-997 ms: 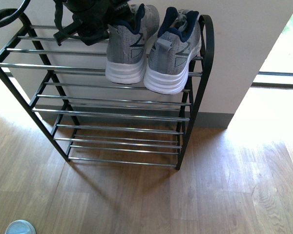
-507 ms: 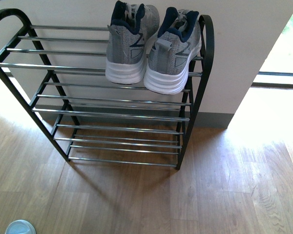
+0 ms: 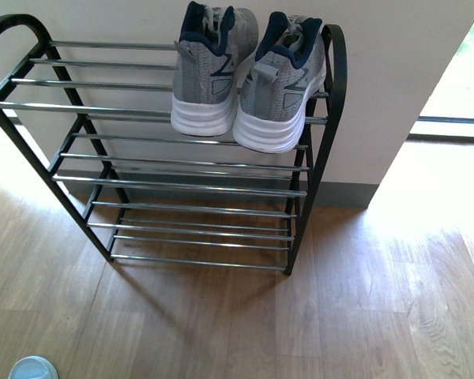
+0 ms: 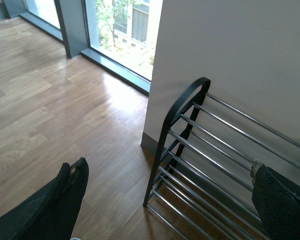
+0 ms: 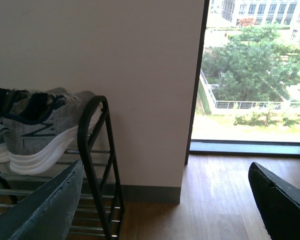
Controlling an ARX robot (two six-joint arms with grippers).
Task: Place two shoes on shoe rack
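Wide plank wooden floor (image 3: 363,300) fills the front view, warm brown with a matte grain and a bright sunlit patch off to the right. A plain pale wall (image 3: 395,71) with a grey skirting stands behind. Against it sits the shoe rack (image 3: 182,166): black metal frame, rounded hoop ends, four tiers of thin shiny chrome bars. The three lower tiers and the left half of the top tier are bare, with plenty of open floor in front. At the right end of the top tier sit the grey knit sneakers. The left sneaker (image 3: 209,75) and right sneaker (image 3: 280,87) are side by side, heels toward the camera, with navy collars and thick white soles on the bars. The right one is tucked just beside the hoop. At the bottom-left edge of the front view is a pale blue rounded shape (image 3: 31,368), too little of it showing to tell more. In the left wrist view, the left gripper (image 4: 166,165) has its jaws spread wide with nothing held, over the rack's empty end and the floor, near a window (image 4: 125,25). In the right wrist view, the right gripper (image 5: 165,167) also has its jaws wide apart and empty. The sneakers lie well off beyond one dark textured finger (image 5: 45,210), not between the jaws.
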